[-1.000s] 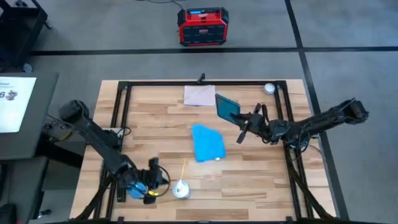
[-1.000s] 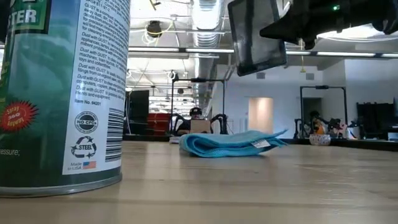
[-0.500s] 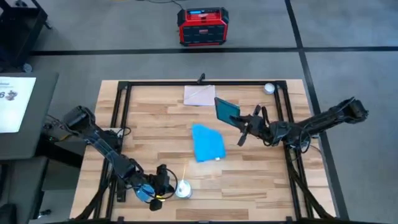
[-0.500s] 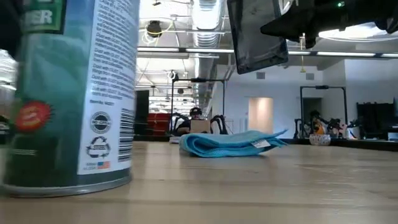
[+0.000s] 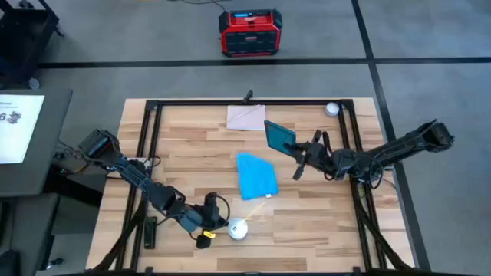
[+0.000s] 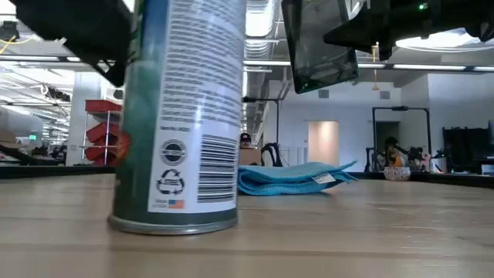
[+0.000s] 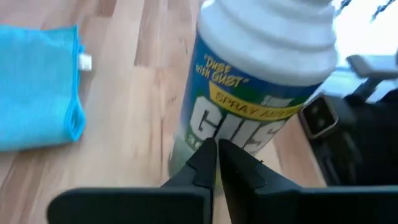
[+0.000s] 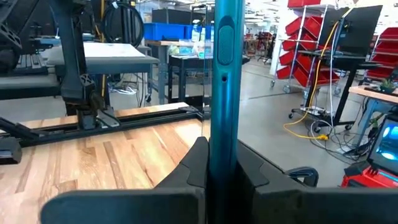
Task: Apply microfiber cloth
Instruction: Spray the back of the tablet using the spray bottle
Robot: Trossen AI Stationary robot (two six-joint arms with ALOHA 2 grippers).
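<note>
since a second ago the left gripper [image 5: 209, 227] has travelled along the near edge of the table [image 5: 322, 222] toward its middle, and the spray can [image 5: 238, 228] has gone with it: the can stood just right of the gripper further left before, and it now stands upright closer to the centre of the near edge. in the low view the can [image 6: 181, 116] has slid from the far left of the picture to left of centre, with the dark bulk of the left arm showing behind its top. the right arm, the tablet and the cloth have not shifted.

the left wrist view shows that gripper's two dark fingers [image 7: 205, 163] pressed together with only a thin line between them, their tips at the can's label [image 7: 249, 118]; they are closed in front of the can, not around it.

the microfiber cloth [image 5: 256, 176] lies folded flat on the bare wood near the middle of the table, well apart from both grippers. the low view shows it [image 6: 297, 177] as a low blue stack beyond the can, a small tag at its right end.

the right gripper [image 5: 298, 150] hangs above the table right of the cloth, its fingers [image 8: 193, 165] clamped on the right edge of the black tablet [image 5: 279, 135], which is held off the surface and tilted. in the low view the tablet [image 6: 318, 44] hangs high above the cloth.

a pale beige sheet [image 5: 246, 116] lies flat near the far edge, and a small round white object [image 5: 331, 109] sits at the far right corner.
</note>
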